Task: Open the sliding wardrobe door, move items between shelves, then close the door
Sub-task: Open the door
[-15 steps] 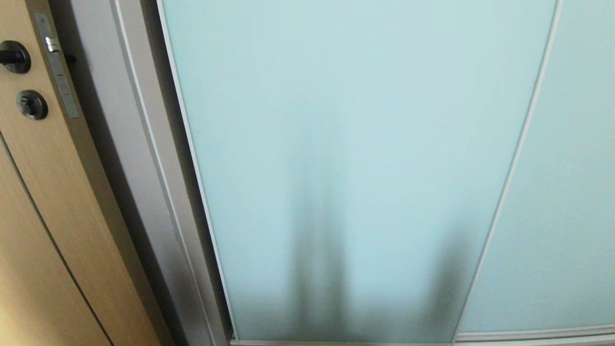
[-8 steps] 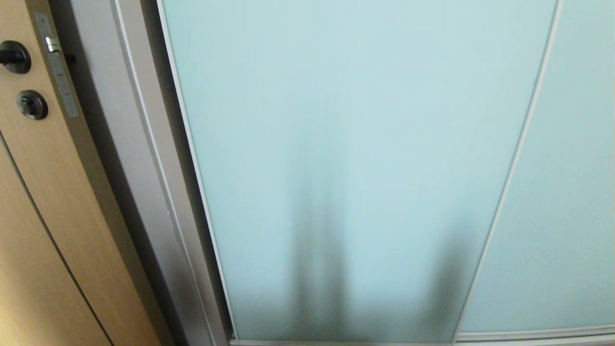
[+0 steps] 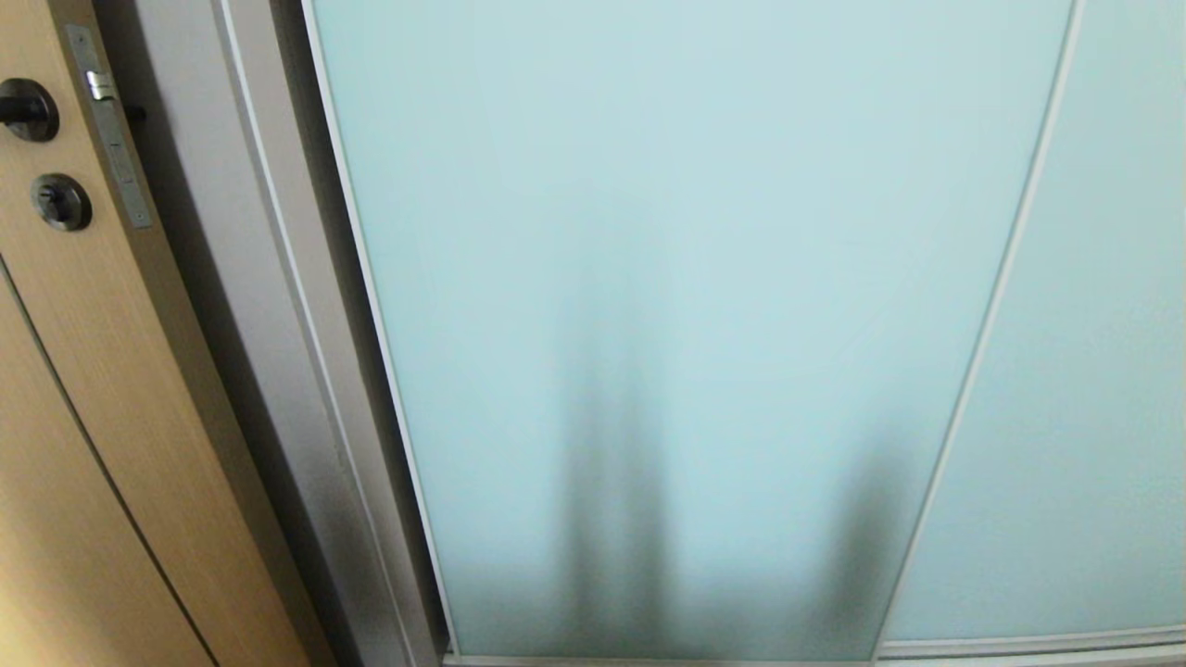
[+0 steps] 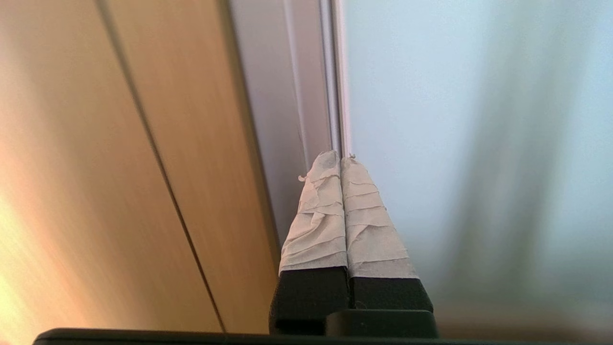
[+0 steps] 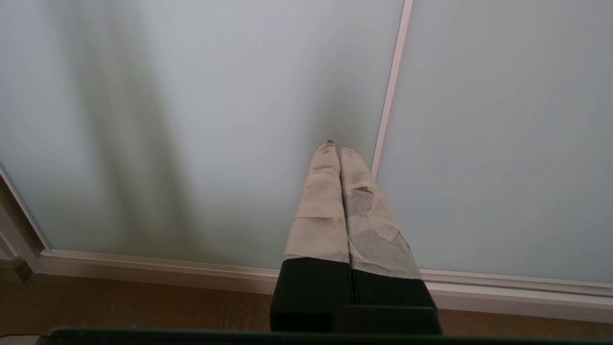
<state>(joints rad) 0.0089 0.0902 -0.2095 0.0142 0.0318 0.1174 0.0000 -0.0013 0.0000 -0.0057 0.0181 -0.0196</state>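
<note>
The sliding wardrobe door (image 3: 686, 306) is a frosted pale aqua glass panel with a thin silver-white frame; it fills the head view and stands closed. Neither arm shows in the head view. In the left wrist view my left gripper (image 4: 340, 157) is shut and empty, its taped tips pointing at the door's left frame edge (image 4: 337, 76), apart from it. In the right wrist view my right gripper (image 5: 337, 147) is shut and empty, low before the glass (image 5: 215, 96) beside a vertical frame strip (image 5: 392, 86). The items and the shelves are hidden behind the door.
A tan wooden door (image 3: 74, 389) with black knobs (image 3: 28, 109) stands left of the wardrobe's grey side post (image 3: 241, 306). A second glass panel (image 3: 1084, 389) lies to the right. The bottom rail (image 5: 143, 268) and brown floor (image 5: 119, 302) show low down.
The head view is unchanged; the door has not moved and no arm has entered it.
</note>
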